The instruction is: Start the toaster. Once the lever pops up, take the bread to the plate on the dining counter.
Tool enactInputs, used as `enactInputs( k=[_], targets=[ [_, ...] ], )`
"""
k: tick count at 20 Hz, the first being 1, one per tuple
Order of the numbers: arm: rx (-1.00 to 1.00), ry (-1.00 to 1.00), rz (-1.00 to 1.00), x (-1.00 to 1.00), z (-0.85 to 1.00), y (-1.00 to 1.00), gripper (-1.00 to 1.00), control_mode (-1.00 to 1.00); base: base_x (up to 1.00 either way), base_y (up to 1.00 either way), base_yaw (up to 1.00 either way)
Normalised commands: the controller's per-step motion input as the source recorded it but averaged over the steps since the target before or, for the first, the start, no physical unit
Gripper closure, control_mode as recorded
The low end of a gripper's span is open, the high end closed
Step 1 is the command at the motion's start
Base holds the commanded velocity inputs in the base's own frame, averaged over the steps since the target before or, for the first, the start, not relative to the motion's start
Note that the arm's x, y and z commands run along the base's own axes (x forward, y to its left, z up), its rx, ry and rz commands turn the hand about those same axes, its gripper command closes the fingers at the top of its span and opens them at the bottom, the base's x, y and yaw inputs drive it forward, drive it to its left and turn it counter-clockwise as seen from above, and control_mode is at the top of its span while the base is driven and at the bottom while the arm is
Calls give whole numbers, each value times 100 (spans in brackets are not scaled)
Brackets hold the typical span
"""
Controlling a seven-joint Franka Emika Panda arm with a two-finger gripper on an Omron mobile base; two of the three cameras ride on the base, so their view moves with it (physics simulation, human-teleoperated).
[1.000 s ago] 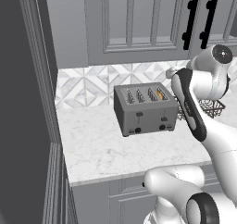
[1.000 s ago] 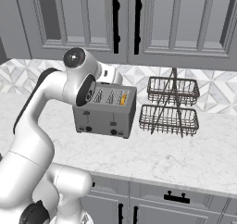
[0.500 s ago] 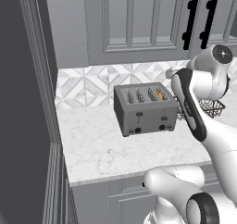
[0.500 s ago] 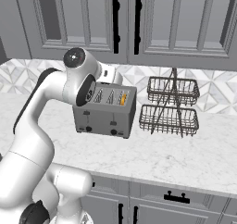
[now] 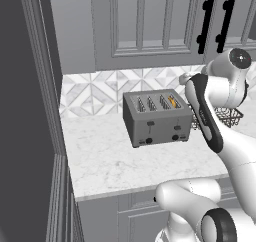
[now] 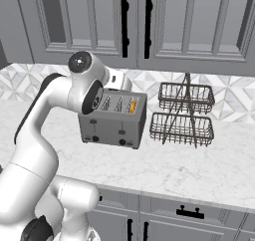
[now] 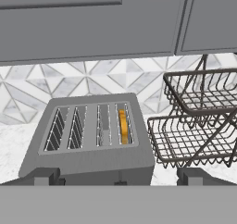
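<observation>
Your pincer (image 7: 118, 177) hangs above and in front of the toaster (image 5: 157, 117) on the worktop (image 5: 120, 161), fingertips spread wide and empty, the bread (image 7: 123, 126) deep in its rightmost slot. Come down carelessly and you could shove the toaster or miss its small lever (image 5: 150, 123). No readable brand or lettering anywhere.

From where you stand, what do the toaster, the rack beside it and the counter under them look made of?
The toaster looks like matte grey metal, evenly shaded, no shine. The rack looks like thin dark wire, an open grid you can see through. The counter looks like white stone with faint grey veins, probably marble. All rendered, so these are guesses.
</observation>
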Motion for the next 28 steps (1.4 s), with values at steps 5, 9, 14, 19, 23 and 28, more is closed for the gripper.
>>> enactInputs(
  k=[5, 9, 14, 19, 23, 28],
  targets=[
    [0, 0, 0, 0, 0, 0, -100, -100, 0, 0, 0],
    [0, 0, 0, 0, 0, 0, -100, -100, 0, 0, 0],
    [0, 0, 0, 0, 0, 0, -100, -100, 0, 0, 0],
    [0, 0, 0, 0, 0, 0, -100, -100, 0, 0, 0],
    [0, 0, 0, 0, 0, 0, -100, -100, 0, 0, 0],
    [0, 0, 0, 0, 0, 0, -100, -100, 0, 0, 0]
  ],
)
